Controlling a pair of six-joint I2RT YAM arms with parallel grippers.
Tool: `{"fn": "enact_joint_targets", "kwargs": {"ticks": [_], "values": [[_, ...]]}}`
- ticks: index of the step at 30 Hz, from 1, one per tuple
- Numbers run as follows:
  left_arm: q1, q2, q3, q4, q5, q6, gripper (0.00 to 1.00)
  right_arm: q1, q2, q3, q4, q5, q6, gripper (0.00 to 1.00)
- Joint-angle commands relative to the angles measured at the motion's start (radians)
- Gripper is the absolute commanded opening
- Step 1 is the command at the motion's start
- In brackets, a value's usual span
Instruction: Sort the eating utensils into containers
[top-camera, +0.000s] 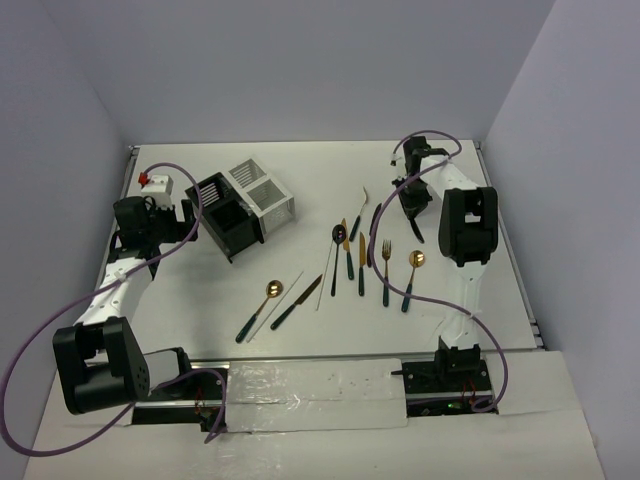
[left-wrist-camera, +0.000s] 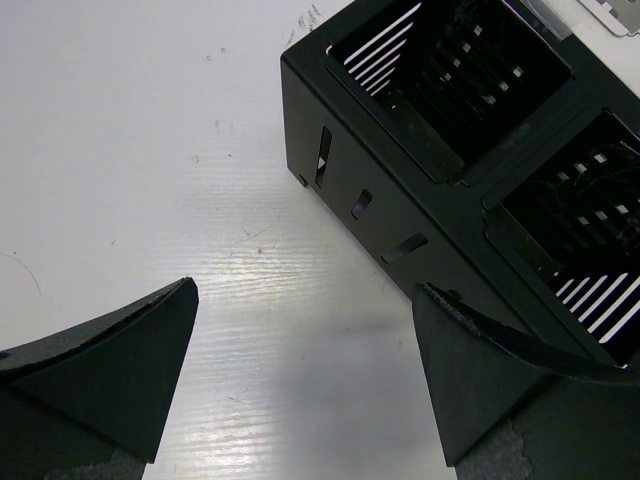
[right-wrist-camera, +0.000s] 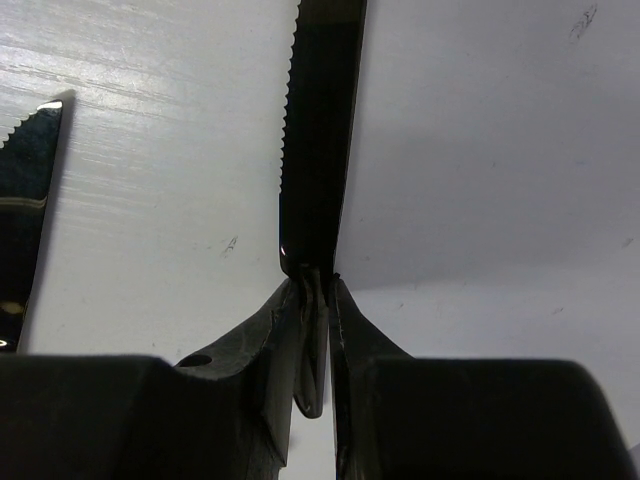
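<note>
The right claw (right-wrist-camera: 315, 285) pinches a serrated knife (right-wrist-camera: 320, 130), which likely needs lifting to the containers (left-wrist-camera: 380, 215). The left claw (left-wrist-camera: 305, 290) hangs spread beside them.

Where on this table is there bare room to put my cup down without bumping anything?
Two bare patches: the far strip behind the caddies, running to the right arm, and the near-left stretch between the left arm and the leftmost spoon. The middle is crowded: utensils lie side by side from that spoon to the right arm.
</note>
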Motion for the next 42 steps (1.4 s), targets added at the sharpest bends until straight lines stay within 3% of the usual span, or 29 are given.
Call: {"fn": "enact_joint_targets", "kwargs": {"ticks": [1,27,42], "values": [[0.007,-0.011,0.048,0.030,-0.008,-0.003,0.99,0.007,-0.075,-0.021,0.042,-0.005,-0.020,0.00],[0.007,-0.009,0.046,0.032,-0.005,0.000,0.99,0.007,-0.138,-0.044,0.070,-0.047,-0.018,0.00],[0.007,-0.008,0.048,0.030,-0.003,0.000,0.99,0.021,-0.253,-0.062,0.129,-0.113,0.008,0.00]]}}
